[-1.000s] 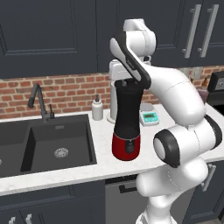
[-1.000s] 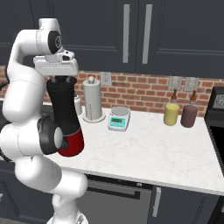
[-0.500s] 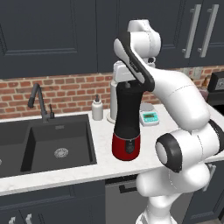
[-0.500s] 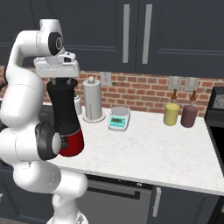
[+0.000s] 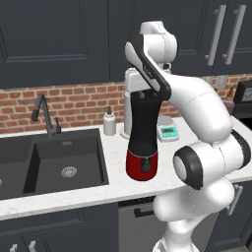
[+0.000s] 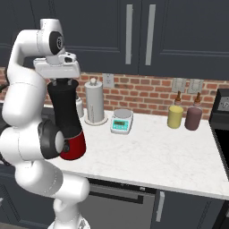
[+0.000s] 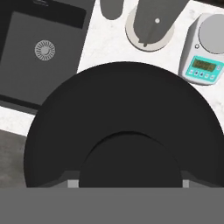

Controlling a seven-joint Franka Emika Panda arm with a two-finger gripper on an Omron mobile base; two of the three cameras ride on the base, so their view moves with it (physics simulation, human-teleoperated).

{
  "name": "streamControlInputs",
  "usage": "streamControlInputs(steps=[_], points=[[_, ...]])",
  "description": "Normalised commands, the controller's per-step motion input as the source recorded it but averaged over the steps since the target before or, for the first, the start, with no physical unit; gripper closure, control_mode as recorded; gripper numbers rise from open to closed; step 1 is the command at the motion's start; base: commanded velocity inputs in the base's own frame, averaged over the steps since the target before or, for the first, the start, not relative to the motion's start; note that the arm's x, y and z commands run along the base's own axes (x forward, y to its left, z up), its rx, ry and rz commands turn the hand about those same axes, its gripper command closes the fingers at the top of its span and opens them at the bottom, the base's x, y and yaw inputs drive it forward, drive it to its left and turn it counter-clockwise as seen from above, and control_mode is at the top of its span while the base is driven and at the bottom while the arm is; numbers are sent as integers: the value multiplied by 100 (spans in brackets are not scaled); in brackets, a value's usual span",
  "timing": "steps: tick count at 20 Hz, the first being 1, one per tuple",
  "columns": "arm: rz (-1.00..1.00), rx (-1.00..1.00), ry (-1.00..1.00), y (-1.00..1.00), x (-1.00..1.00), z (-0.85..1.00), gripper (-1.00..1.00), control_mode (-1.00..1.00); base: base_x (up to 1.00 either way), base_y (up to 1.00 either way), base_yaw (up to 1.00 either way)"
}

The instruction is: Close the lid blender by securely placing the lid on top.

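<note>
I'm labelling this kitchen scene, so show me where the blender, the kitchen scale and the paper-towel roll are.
blender (image 5: 143, 165): left base view, on its glossy red base.
kitchen scale (image 6: 122, 125): right base view, on its front display panel.
paper-towel roll (image 6: 94, 101): right base view, on the middle of the white roll.

the blender (image 5: 142, 142) stood on the white counter (image 5: 114, 183) right of the sink (image 5: 49, 160), soap bottle (image 5: 110, 122) behind, arm hanging over its top

Flanking base views; top-down over blender (image 7: 124, 109)
</note>
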Motion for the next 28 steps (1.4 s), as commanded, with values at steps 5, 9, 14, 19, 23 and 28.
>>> streamControlInputs(steps=[5, 9, 14, 19, 23, 28], points=[[6, 0, 2, 12, 4, -10, 100, -100, 0, 0, 0], [6, 0, 3, 5, 0, -28, 100, -100, 0, 0, 0], [5, 0, 3, 0, 0, -35, -100, -100, 0, 0, 0], [5, 0, 0, 0, 0, -7, -100, -100, 0, 0, 0], [6, 0, 0, 0, 0, 0, -100, -100, 0, 0, 0], [3, 0, -1, 3, 0, 15, -100, -100, 0, 0, 0]])
